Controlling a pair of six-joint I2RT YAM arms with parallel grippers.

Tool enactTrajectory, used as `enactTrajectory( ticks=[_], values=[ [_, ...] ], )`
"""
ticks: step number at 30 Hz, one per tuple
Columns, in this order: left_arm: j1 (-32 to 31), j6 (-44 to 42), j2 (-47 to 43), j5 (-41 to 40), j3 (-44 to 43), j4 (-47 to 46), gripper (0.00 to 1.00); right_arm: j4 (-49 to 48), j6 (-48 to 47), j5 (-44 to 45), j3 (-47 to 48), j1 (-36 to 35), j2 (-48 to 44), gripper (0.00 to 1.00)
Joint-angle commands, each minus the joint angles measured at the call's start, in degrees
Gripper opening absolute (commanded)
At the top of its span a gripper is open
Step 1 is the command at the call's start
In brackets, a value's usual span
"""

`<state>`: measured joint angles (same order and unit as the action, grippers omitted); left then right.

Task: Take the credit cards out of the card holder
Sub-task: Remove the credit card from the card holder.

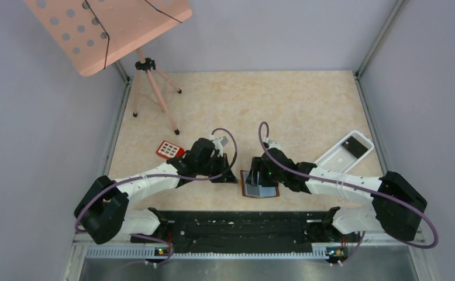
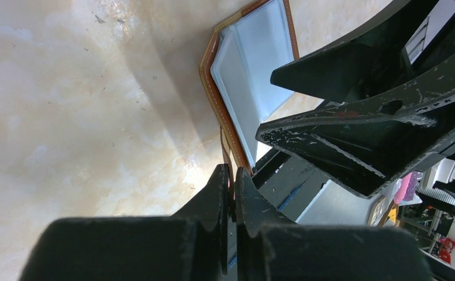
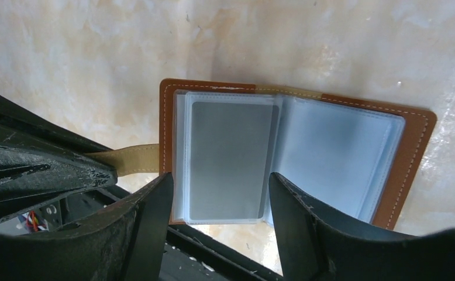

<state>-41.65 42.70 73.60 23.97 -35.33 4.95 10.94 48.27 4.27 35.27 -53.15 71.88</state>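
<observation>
The card holder [image 3: 413, 146] lies open on the table, brown outside with clear blue-grey sleeves inside; from above it sits between the two arms [image 1: 247, 188]. A grey credit card [image 3: 228, 158] shows in the left sleeve. My left gripper [image 2: 232, 175] is shut on the holder's brown tab [image 3: 133, 159], at the holder's left edge [image 1: 228, 175]. My right gripper [image 3: 219, 193] hangs open over the holder [image 2: 254, 70], one finger on each side of the card's sleeve, with nothing clamped. In the top view its fingers show over the left part of the holder.
A red keypad-like block [image 1: 169, 150] lies left of the left arm. A white perforated tray [image 1: 345, 153] sits at the right. A pink perforated stand on a tripod [image 1: 149, 88] occupies the far left corner. The black base rail [image 1: 237, 225] runs along the near edge.
</observation>
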Motion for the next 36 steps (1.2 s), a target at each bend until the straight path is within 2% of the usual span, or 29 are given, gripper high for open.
enactTrajectory(
  ticks=[1,24,36],
  values=[
    [-0.01,-0.53,-1.44,-0.06,-0.87,-1.09,0.0,-3.87,0.61,-2.22,-0.36,-0.6,0.96,0.61],
    [-0.03,-0.41,-1.43,-0.37,-0.95,-1.1,0.0,-6.63,1.1,-3.78,-3.45,-0.64,2.84,0.6],
    [-0.07,-0.28,-2.06,-0.94,-0.8,-0.54,0.0,3.63,-0.57,4.79,-1.11,-0.65,1.05,0.59]
  ],
)
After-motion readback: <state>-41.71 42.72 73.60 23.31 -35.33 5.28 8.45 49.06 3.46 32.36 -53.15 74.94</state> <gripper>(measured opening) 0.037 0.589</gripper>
